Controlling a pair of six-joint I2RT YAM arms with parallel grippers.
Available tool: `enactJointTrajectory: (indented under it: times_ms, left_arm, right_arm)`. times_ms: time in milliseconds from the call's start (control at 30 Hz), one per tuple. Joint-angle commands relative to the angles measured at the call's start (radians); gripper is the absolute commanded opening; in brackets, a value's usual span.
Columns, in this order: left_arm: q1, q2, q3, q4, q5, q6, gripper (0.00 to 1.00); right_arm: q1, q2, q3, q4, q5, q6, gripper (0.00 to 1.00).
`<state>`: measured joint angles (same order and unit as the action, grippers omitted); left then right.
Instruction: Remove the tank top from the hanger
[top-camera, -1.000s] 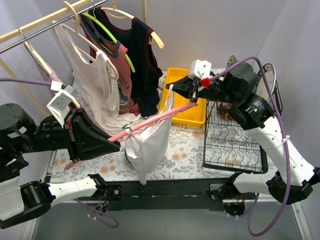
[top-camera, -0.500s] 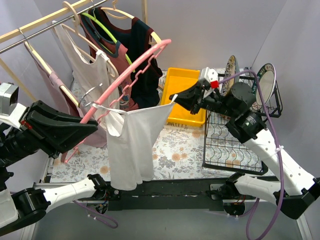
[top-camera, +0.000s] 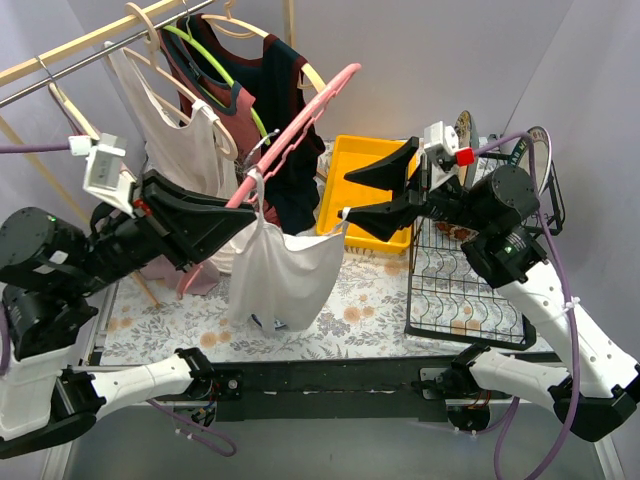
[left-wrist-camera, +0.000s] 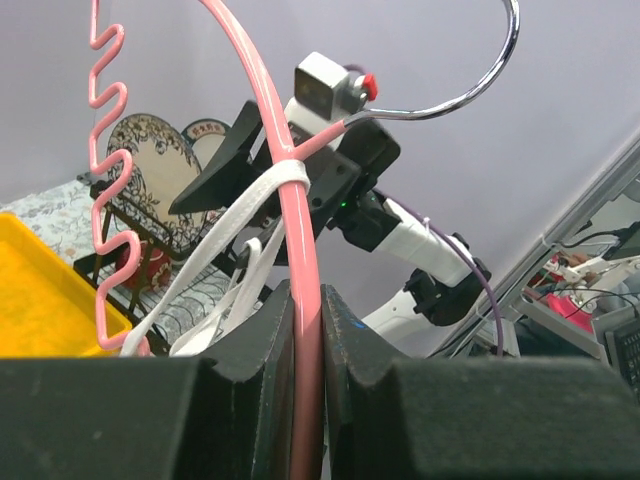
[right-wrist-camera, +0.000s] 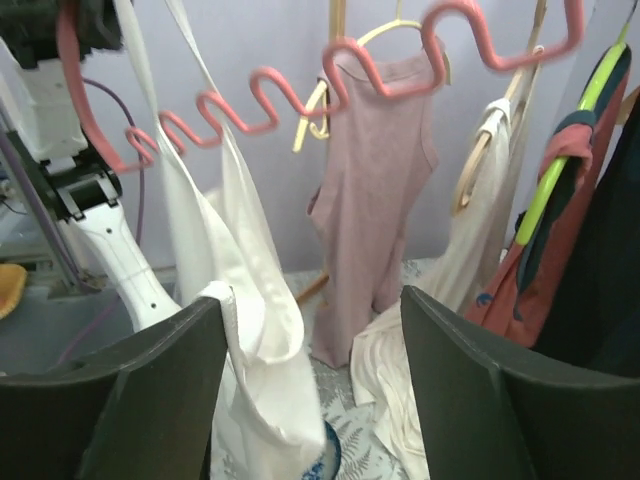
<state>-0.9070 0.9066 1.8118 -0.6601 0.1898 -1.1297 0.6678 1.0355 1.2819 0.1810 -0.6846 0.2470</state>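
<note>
Arms both reach out above the flowered surface (top-camera: 370, 315). The left arm is lifted from the left side, its forearm angled up toward the middle. The right arm stretches in from the right with its wrist about level, pointing left. A white tank top (top-camera: 280, 270) hangs in the air between them, slung by a strap from a pink hanger (top-camera: 300, 120) that tilts steeply upward. The left gripper (left-wrist-camera: 305, 300) is clamped on the hanger's rod. The right gripper (top-camera: 350, 195) stands spread wide, gripping nothing, with the tip of its lower finger at the tank top's corner.
</note>
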Motion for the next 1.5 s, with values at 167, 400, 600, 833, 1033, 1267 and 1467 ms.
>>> enactJointTrajectory:
  times_ms: [167, 400, 600, 833, 1033, 1267, 1467]
  left_arm:
    - [-0.001, 0.023, -0.065, 0.145, 0.005, 0.005, 0.00]
    - [-0.001, 0.000, -0.101, 0.209, -0.115, -0.001, 0.00]
    - [-0.001, 0.015, -0.132, 0.310, -0.107, -0.007, 0.00]
    - [-0.001, 0.064, -0.155, 0.369, -0.050, -0.012, 0.00]
    - [0.000, 0.061, -0.215, 0.432, -0.053, -0.019, 0.00]
    - [-0.001, 0.049, -0.267, 0.513, -0.038, -0.035, 0.00]
    - [-0.001, 0.025, -0.318, 0.556, -0.050, -0.039, 0.00]
  right_arm:
    - [0.010, 0.057, 0.143, 0.063, 0.135, 0.190, 0.77]
    - [0.019, 0.087, 0.185, -0.115, 0.158, 0.104, 0.85]
    - [0.047, 0.092, 0.097, 0.038, 0.050, 0.064, 0.89]
    - [0.128, 0.147, 0.125, 0.141, 0.037, 0.006, 0.91]
    - [0.220, 0.193, 0.157, 0.149, 0.134, -0.063, 0.93]
    - [0.274, 0.210, 0.109, 0.170, 0.308, -0.003, 0.86]
    - [0.294, 0.186, 0.080, 0.153, 0.436, -0.018, 0.21]
